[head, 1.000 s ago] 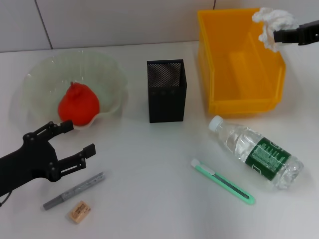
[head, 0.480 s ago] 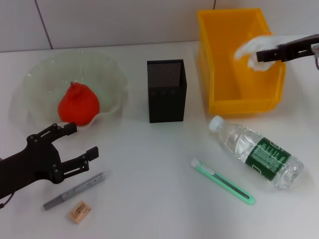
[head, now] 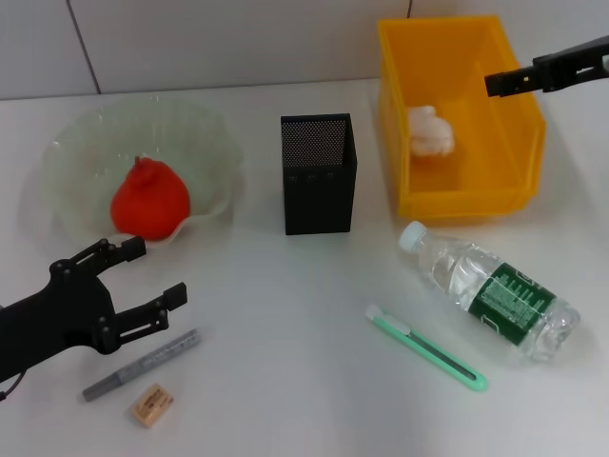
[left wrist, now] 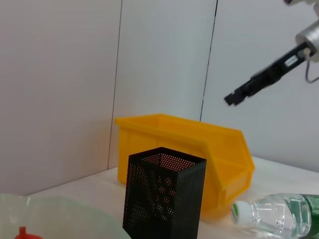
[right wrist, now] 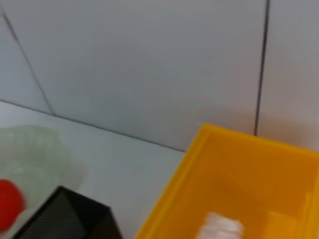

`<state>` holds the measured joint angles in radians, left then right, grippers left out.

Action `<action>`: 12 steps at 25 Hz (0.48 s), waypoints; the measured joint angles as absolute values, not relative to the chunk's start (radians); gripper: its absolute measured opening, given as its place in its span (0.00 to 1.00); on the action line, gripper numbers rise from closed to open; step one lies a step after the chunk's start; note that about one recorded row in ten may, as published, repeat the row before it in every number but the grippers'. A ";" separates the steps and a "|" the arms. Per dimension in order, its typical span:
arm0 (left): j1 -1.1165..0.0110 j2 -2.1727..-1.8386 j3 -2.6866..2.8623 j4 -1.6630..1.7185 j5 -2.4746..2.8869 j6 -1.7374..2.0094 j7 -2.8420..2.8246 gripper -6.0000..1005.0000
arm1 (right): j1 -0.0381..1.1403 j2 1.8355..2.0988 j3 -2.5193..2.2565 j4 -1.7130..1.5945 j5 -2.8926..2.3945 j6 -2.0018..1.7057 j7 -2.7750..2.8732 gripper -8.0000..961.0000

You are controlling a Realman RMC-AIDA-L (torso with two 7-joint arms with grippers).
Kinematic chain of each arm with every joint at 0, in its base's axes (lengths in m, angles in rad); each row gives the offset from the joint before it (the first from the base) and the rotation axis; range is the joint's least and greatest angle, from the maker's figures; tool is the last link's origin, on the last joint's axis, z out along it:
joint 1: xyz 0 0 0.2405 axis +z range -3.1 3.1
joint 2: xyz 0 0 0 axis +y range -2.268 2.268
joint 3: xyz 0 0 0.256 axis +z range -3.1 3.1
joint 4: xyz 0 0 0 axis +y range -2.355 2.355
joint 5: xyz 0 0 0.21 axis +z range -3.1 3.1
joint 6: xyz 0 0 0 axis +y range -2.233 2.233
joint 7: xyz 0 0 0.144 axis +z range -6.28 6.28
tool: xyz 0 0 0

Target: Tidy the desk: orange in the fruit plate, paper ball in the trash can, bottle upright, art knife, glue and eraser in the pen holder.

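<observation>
Below the right gripper [head: 495, 84], whose fingers hover empty and wide open, the paper ball [head: 430, 131] lies inside the yellow trash can [head: 462, 202], apart from them.

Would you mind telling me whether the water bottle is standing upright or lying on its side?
Lying on its side. The water bottle rests lengthwise on the table, its white cap pointing toward the yellow bin.

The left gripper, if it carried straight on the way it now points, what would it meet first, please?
Probably the black pen holder: the left wrist view faces it squarely, with the yellow bin behind. In the head view the left gripper is open and aims that way, though depth is uncertain.
</observation>
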<state>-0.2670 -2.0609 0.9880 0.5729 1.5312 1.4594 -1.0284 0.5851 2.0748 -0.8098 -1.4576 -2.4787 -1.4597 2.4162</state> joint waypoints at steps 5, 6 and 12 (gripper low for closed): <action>-0.268 -2.060 0.989 0.578 1.531 1.461 -1.033 0.86 | 0.605 2.056 -0.815 -1.639 -2.497 -1.676 2.486 0.85; -0.268 -2.060 0.989 0.578 1.531 1.462 -1.034 0.86 | 0.622 2.048 -0.816 -1.660 -2.506 -1.741 2.505 0.85; -0.271 -2.061 0.989 0.580 1.531 1.459 -1.034 0.86 | 0.677 2.034 -0.831 -1.673 -2.563 -1.936 2.544 0.86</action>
<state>-0.2712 -2.0610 0.9895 0.5800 1.5309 1.4591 -1.0344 0.6768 2.0336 -0.8312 -1.6730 -2.5629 -1.9360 2.5441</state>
